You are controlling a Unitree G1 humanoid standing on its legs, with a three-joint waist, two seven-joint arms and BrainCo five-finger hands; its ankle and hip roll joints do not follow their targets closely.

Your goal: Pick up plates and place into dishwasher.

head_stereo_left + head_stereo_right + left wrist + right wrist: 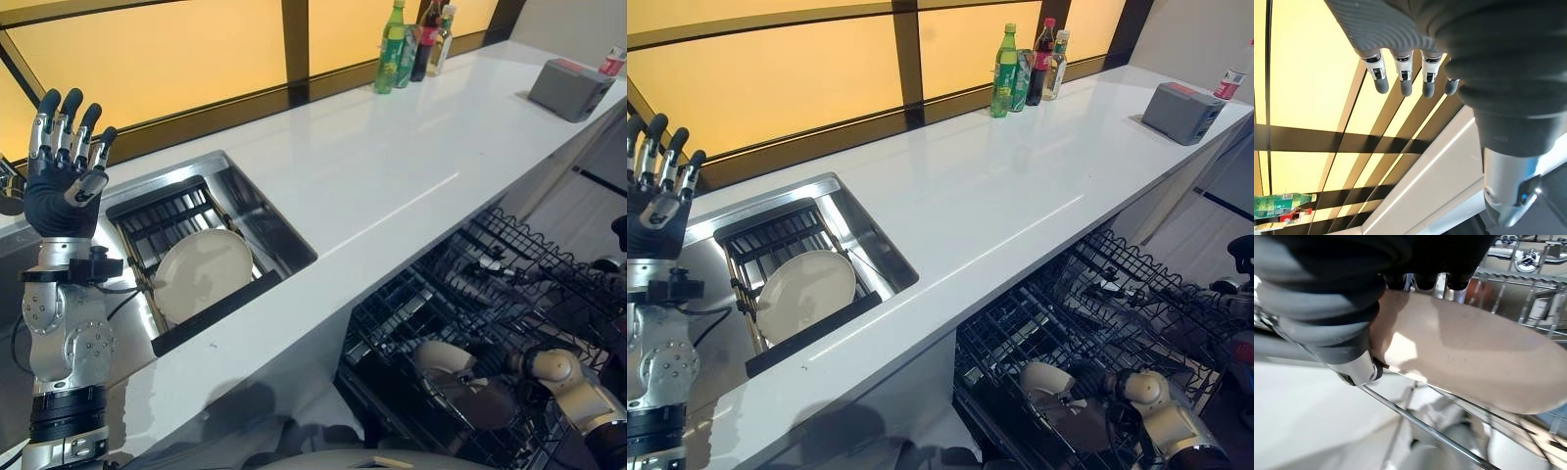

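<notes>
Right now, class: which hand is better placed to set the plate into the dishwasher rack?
The right hand: it is down at the dishwasher rack against the plate. The left hand is raised, open.

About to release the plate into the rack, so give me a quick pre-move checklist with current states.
1. Round cream plate held in right hand: ok, fingers curl over its rim.
2. Plate inside black wire dishwasher rack: ok.
3. Plate seated between the rack's tines: cannot tell.
4. Left hand out of the way: ok, raised open above steel sink.
5. Next plate available: ok, second round cream plate leans in sink's dish rack.
</notes>
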